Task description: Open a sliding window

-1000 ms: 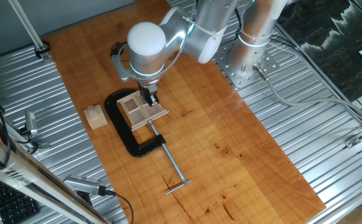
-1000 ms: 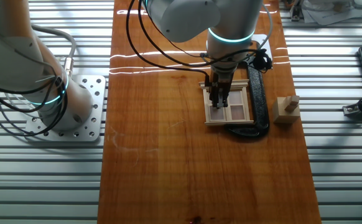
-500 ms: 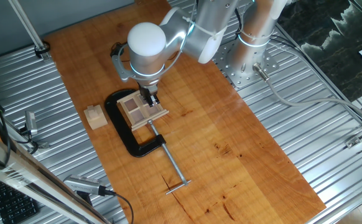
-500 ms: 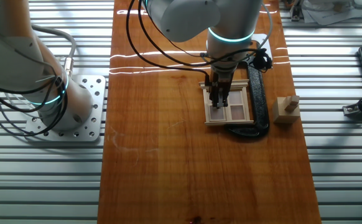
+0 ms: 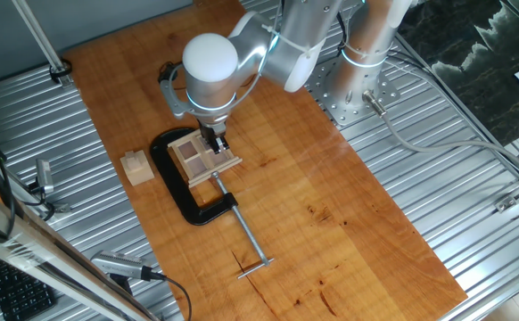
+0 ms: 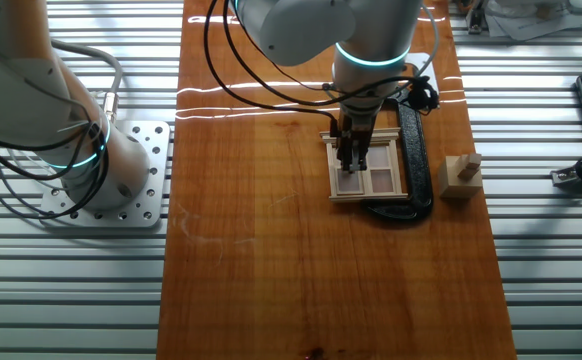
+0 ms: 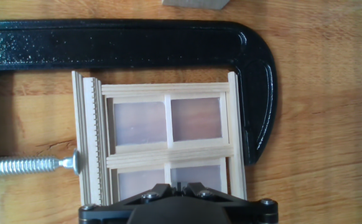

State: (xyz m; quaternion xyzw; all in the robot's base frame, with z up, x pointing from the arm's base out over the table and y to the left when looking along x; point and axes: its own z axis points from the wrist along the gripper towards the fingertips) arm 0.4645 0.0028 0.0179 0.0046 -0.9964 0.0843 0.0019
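The sliding window is a small light-wood frame with crossbars and brownish panes, lying flat on the wooden table. A black C-clamp holds it, its steel screw pressing the frame's front side. My gripper is over the window's right half, fingers together over the panes with nothing visibly between them. In one fixed view the gripper points straight down onto the window. In the other fixed view the gripper touches the window on its left half.
A plain wooden cube stands left of the clamp, also seen as the cube. The clamp's long screw handle reaches toward the table's front. The arm's metal base plate sits beside the board.
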